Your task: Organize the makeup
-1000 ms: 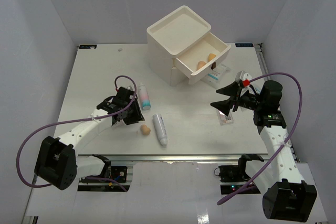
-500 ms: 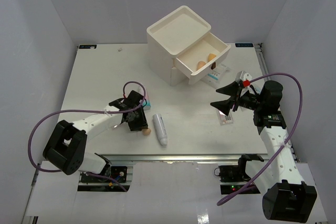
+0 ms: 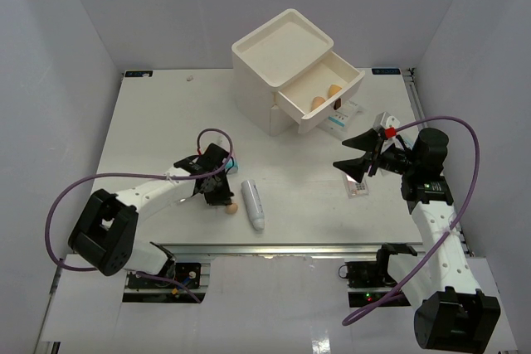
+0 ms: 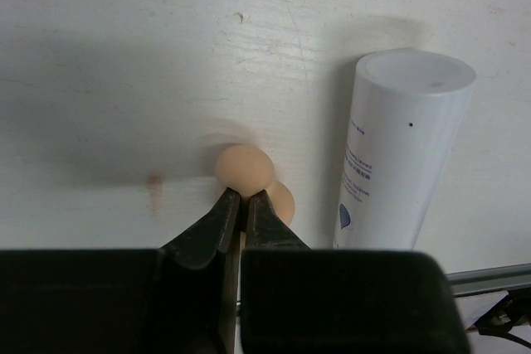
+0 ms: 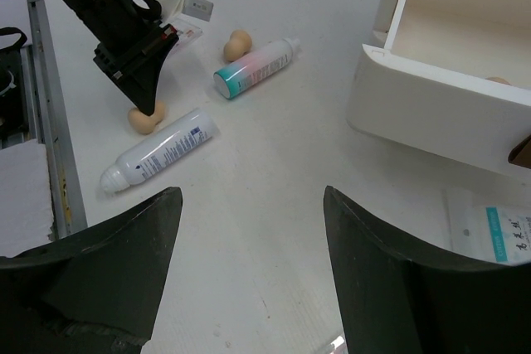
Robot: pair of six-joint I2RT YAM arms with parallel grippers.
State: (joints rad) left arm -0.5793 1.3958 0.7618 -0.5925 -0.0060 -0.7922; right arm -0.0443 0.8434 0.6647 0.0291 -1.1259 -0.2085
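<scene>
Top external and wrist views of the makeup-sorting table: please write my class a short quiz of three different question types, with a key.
1. True or false: the drawer of the white box stands open.
2. The left gripper is closed on: A) a tan sponge B) a white tube C) a sachet.
3. Fill in: ___ sponges lie in the drawer.
Key: 1 true; 2 A; 3 two.

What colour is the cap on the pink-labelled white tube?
The tube's round cap is teal; clearest in the right wrist view.

lab booth: plain white walls (image 3: 75,39), table (image 3: 149,122).
</scene>
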